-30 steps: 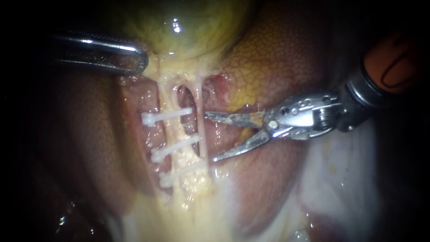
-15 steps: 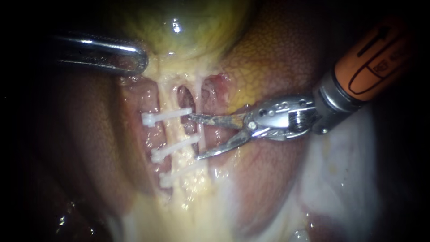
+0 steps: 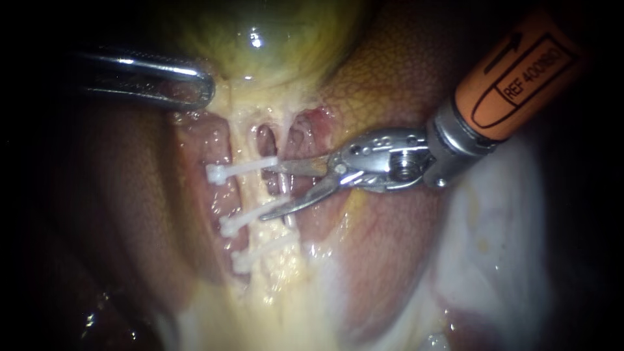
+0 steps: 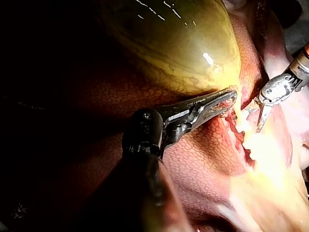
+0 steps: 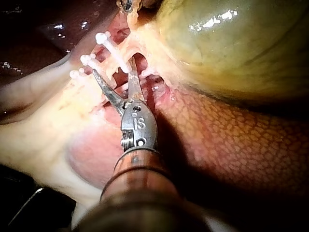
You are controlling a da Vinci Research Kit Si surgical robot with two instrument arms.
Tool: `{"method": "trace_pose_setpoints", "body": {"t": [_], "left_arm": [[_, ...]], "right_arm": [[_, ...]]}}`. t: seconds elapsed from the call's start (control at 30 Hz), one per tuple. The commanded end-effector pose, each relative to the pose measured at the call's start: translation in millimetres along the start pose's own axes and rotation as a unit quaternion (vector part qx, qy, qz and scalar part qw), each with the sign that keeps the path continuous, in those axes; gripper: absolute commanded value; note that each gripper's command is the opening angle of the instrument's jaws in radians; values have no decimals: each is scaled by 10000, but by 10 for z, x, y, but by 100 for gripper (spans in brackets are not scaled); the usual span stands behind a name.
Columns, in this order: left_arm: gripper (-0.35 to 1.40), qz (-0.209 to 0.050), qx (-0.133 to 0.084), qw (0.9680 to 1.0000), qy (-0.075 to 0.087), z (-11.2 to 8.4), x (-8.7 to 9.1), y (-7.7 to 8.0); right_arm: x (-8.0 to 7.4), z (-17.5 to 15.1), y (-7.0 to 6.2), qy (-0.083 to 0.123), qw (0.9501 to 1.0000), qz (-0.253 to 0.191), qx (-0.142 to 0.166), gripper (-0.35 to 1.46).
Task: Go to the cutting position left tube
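Note:
The left tube [image 3: 252, 190] is a pale yellow band carrying three white clips [image 3: 239, 169]. It runs down from the green gallbladder [image 3: 273, 39]. A thinner right tube [image 3: 290, 140] lies beside it. My right instrument [image 3: 265, 191] comes in from the upper right with its blades open. The blades straddle the thin tube, and their tips reach the left tube between the top and middle clips. The right wrist view shows the same open blades [image 5: 113, 67] among the clips. My left instrument [image 3: 200, 90] is shut on the gallbladder's lower edge, also seen in the left wrist view [image 4: 228, 99].
Mottled brown liver [image 3: 396, 78] lies right of the tubes, under the right instrument's shaft. Whitish tissue [image 3: 481, 247] spreads at the lower right. A small opening [image 3: 266, 140] shows between the two tubes above the top clip.
My right instrument has moved left, from beside the thin tube to across it and onto the clipped tube. Its blades have narrowed a little. The left instrument has held still.

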Motion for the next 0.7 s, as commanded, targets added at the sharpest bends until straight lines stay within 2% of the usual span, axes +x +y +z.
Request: {"method": "trace_pose_setpoints", "body": {"t": [0.03,0.17,0.43,0.7], "left_arm": [[-35,2,0,10000,1,0,0,0],[-35,6,-2,10000,0,1,1,1],[-35,8,-7,10000,-2,3,2,1],[-35,8,-8,10000,-3,3,2,1]], "right_arm": [[0,0,0,45,10000,22,62,136],[2,4,0,252,9992,116,286,136],[8,19,-4,418,9969,215,630,131],[14,43,-1,608,9947,217,796,131]]}}
